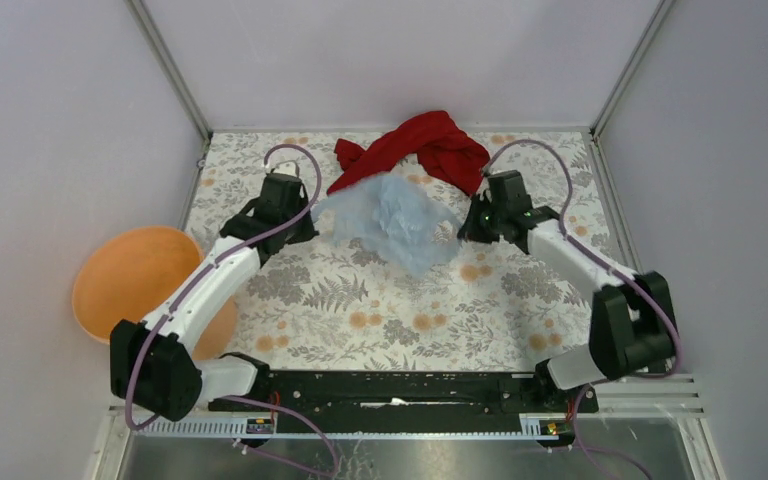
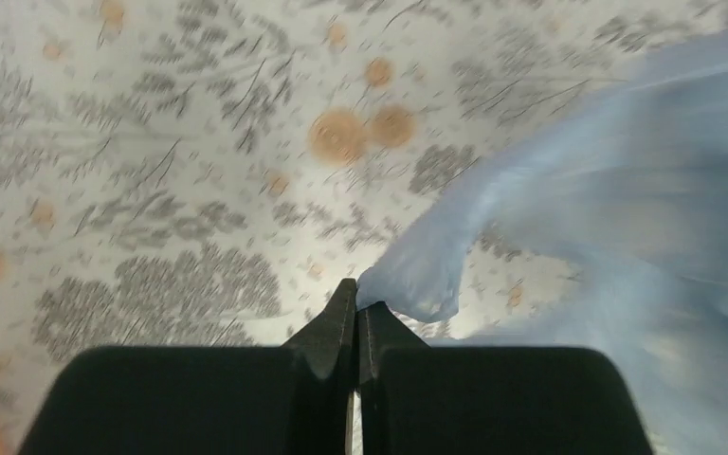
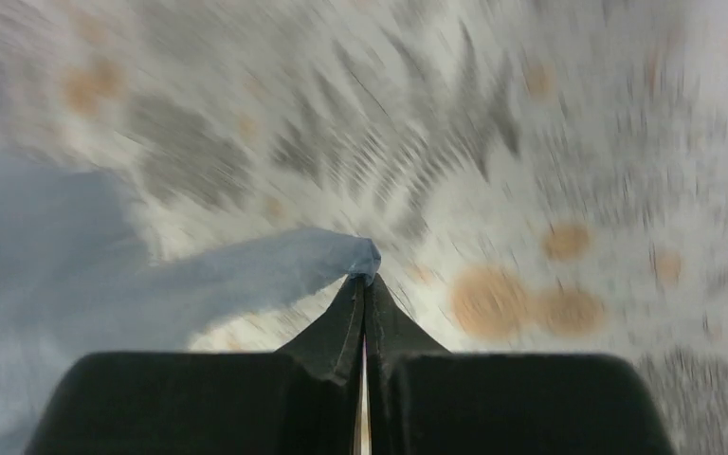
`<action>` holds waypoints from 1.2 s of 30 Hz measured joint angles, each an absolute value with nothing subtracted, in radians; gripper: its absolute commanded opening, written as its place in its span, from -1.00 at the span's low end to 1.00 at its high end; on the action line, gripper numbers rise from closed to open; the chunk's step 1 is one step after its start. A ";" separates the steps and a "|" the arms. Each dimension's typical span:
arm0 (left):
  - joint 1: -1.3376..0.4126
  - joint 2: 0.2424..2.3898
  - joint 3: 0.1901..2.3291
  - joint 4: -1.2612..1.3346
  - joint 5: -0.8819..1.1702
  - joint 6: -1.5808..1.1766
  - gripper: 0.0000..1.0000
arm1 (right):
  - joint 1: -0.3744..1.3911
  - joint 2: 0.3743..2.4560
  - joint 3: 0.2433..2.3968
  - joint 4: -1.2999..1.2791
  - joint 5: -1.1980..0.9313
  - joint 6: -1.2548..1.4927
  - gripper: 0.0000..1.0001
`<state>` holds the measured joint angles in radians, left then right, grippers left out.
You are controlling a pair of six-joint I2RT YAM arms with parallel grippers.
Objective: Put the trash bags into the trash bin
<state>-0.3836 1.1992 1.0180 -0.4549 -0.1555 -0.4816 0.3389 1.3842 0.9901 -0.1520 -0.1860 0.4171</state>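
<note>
- The trash bin (image 1: 125, 270) is found at the far left, beside the edge of the bench (image 1: 380, 320) and partly hidden by the left arm. No bag is seen in its visible part.
- The left gripper (image 2: 355, 296) is closed on one corner of the trash bag (image 1: 395, 222), and the film is pinched at the very tips.
- The bag is pale blue, thin and wrinkled. It is held stretched between both grippers over the middle of the bench, well apart from the bin.
- The right gripper (image 3: 367, 282) is closed on the opposite corner.
- The step in hand is judged to be the carrying. Next, both arms must be moved together to the left, until the bag hangs over the bin.
</note>
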 measured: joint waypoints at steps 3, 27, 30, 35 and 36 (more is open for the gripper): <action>-0.352 1.251 1.084 -0.641 -0.121 -0.480 -1.00 | 0.337 1.507 1.076 -0.411 -0.174 0.410 -1.00; -0.340 1.254 1.326 -0.726 -0.095 -0.429 -1.00 | 0.347 1.466 1.243 -0.435 -0.204 0.390 -1.00; -0.338 1.313 1.618 -0.796 -0.032 -0.426 -1.00 | 0.347 1.474 1.467 -0.496 -0.205 0.385 -1.00; -0.338 1.253 1.956 -0.582 0.062 -0.437 -1.00 | 0.347 1.422 1.849 -0.418 -0.231 0.379 -1.00; -0.339 1.184 1.920 -0.524 0.068 -0.442 -1.00 | 0.347 1.377 1.853 -0.385 -0.241 0.379 -1.00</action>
